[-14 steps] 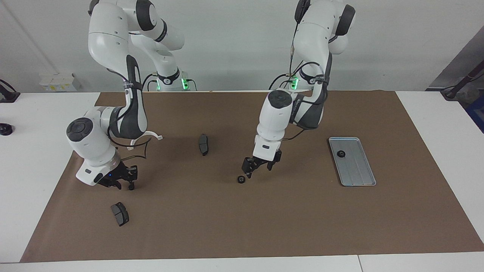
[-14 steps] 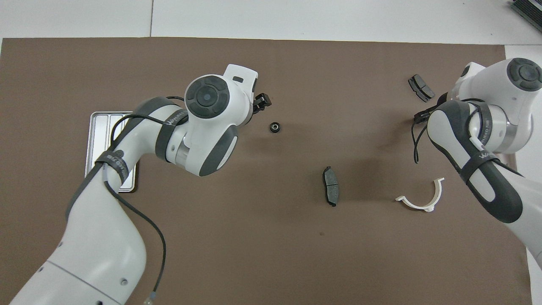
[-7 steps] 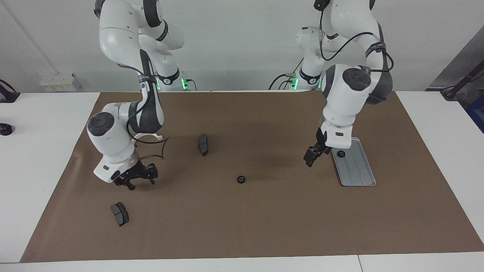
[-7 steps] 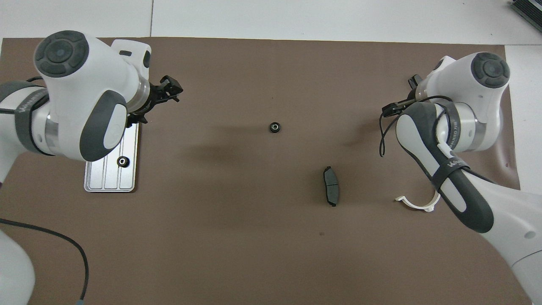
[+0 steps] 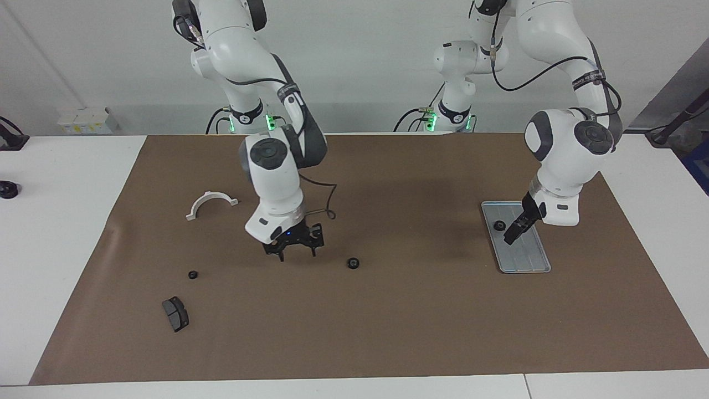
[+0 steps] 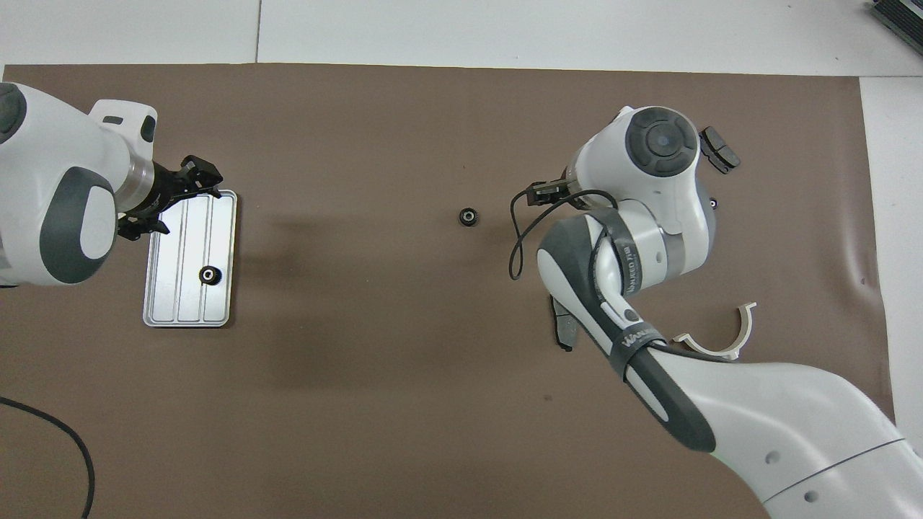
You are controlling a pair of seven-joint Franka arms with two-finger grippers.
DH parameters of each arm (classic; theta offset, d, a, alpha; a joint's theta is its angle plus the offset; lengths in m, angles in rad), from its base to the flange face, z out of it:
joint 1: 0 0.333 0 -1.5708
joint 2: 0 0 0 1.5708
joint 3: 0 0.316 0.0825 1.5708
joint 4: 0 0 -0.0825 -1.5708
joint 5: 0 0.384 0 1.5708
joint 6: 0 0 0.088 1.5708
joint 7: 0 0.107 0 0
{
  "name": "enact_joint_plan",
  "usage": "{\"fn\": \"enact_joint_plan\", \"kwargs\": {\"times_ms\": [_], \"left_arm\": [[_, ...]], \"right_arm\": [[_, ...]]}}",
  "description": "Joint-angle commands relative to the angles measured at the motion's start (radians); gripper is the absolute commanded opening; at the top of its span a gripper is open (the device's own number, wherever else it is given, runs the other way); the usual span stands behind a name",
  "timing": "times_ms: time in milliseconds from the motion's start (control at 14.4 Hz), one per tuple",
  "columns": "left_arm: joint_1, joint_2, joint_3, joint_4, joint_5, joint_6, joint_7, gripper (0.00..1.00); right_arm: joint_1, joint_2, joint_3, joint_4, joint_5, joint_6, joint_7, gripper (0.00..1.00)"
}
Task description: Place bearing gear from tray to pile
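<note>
The silver ridged tray (image 5: 526, 252) (image 6: 180, 303) lies at the left arm's end of the mat, with one black bearing gear (image 5: 499, 225) (image 6: 209, 274) on it. My left gripper (image 5: 510, 235) (image 6: 193, 180) is open and empty over the tray, beside that gear. A second bearing gear (image 5: 352, 262) (image 6: 469, 215) lies on the mat's middle. My right gripper (image 5: 294, 252) (image 6: 537, 193) is open and empty, low over the mat beside that gear. The pile's parts are scattered at the right arm's end: a white half-ring bracket (image 5: 210, 202) (image 6: 721, 342) and a dark brake pad (image 5: 175, 313) (image 6: 721, 149).
A third small gear (image 5: 192, 274) (image 6: 713, 203) lies on the mat beside the brake pad. Another brake pad (image 6: 561, 331) is partly hidden under the right arm in the overhead view. A brown mat (image 5: 388, 332) covers the table.
My left gripper has left the gear on the mat's middle and swung over the tray. My right gripper has left a small gear by the brake pad and moved toward the middle.
</note>
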Motion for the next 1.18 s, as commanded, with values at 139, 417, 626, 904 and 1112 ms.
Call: {"fn": "enact_joint_plan", "kwargs": {"times_ms": [139,417,626,904,1112], "left_arm": [[0.051,-0.136,-0.008,-0.303,-0.012,0.178,0.066,1.00],[0.053,-0.128,-0.010,-0.331,-0.012,0.201,0.036,0.75],[0.042,-0.120,-0.010,-0.371,-0.012,0.267,-0.012,0.68],[0.037,-0.116,-0.010,-0.385,-0.012,0.275,-0.023,0.62],[0.036,-0.113,-0.010,-0.400,-0.012,0.305,-0.026,0.52]], "right_arm": [[0.116,0.132,-0.006,0.055,-0.060,0.163,0.203,0.85],[0.109,0.148,-0.003,0.041,-0.077,0.254,0.206,0.84],[0.117,0.167,-0.003,0.039,-0.080,0.275,0.208,0.81],[0.136,0.166,-0.003,0.010,-0.079,0.272,0.208,0.73],[0.146,0.161,-0.003,-0.005,-0.080,0.268,0.208,0.66]]}}
